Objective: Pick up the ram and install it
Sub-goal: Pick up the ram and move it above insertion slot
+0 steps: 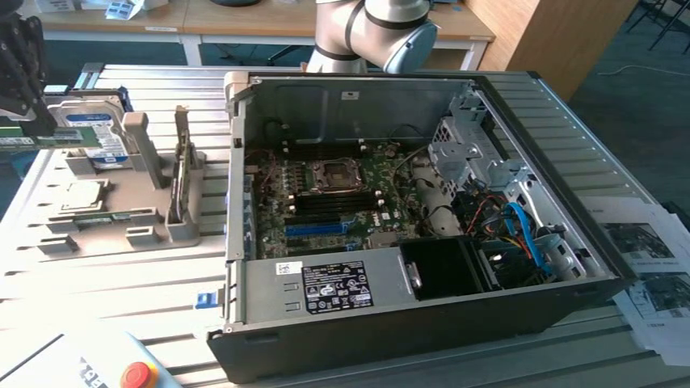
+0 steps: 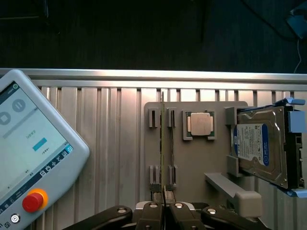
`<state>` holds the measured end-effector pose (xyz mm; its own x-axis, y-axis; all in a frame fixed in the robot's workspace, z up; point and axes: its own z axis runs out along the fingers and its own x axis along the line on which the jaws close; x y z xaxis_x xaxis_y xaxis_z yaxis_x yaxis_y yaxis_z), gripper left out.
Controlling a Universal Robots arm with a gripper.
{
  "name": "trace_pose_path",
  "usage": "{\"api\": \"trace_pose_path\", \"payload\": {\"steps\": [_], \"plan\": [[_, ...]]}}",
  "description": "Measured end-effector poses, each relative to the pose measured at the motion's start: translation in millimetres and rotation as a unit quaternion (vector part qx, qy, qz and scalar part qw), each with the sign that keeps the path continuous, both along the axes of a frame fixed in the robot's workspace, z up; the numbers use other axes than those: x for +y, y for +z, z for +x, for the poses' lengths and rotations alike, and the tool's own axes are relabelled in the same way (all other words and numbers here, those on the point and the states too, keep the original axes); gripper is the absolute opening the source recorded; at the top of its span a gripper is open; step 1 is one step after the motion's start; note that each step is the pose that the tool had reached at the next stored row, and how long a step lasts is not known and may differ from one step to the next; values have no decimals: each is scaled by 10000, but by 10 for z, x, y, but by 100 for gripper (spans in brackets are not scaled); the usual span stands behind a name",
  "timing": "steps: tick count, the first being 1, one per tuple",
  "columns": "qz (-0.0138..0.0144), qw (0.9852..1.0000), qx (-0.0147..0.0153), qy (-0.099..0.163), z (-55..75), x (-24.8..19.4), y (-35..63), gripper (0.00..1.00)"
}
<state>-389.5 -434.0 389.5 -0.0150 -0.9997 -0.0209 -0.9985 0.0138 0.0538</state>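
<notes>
Black claw [image 2: 163, 213] pinched shut on the thin green ram stick [image 1: 22, 136], exterior view's upper left (seemingly lifted); installing it remains.

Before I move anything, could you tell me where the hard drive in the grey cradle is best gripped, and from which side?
I would grip the hard drive across its two broad faces at the free upper edge, coming down from above. It stands on edge, its lower edge sits in the grey cradle, and a grey post stands close at one end.
</notes>
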Motion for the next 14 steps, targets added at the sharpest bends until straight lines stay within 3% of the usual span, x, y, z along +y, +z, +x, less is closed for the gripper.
{"api": "trace_pose_path", "payload": {"steps": [14], "plan": [[0,10000,27,0,315,-12,0,12]]}}
